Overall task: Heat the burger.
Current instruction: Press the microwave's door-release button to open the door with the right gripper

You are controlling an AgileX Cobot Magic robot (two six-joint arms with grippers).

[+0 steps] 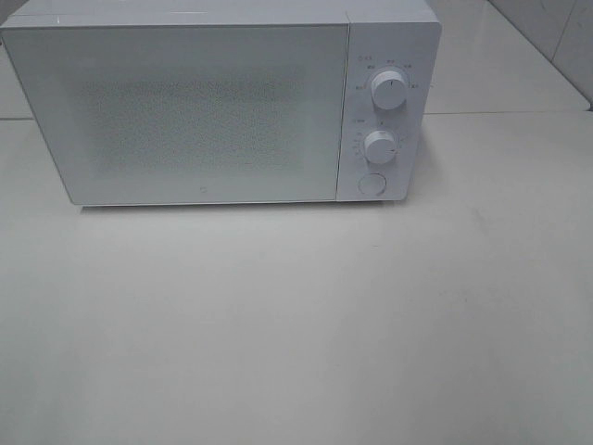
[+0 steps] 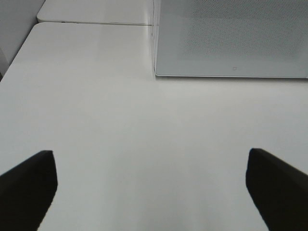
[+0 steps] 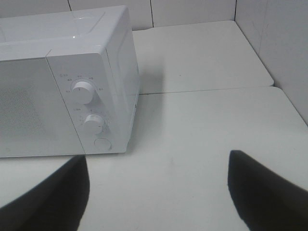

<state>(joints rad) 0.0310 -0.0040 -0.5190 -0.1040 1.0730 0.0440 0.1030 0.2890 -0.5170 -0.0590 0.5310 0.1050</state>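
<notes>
White laminate is spreading under all three cameras: the table (image 1: 296,334) is running pale from edge to edge. The microwave (image 1: 204,102) is sitting at its far side, with the frosted door (image 1: 185,111) lying flush and closed.

The left gripper (image 2: 150,166) is hovering low over the table in front of the door's left corner. Its jaws are spreading as wide as they go and gripping nothing. The right gripper (image 3: 158,163) is hanging off the control-panel corner, its jaws also standing well apart and carrying nothing.

On the panel, the upper dial (image 1: 387,90), the lower dial (image 1: 380,146) and the round button (image 1: 371,184) are lining up top to bottom.

The trouble I am expecting starts with the door. If the button is releasing it, the door may be swinging out into the left gripper waiting in its path. A hard press could also be shoving the whole oven backward. The dials are small and smooth, so wide jaws could be slipping off one or overturning it. Turning a dial blind could be running the oven empty.

The burger is not showing in any view. I cannot tell whether it is sitting behind the frosted door or off camera, so its facing and long axis are not readable.
</notes>
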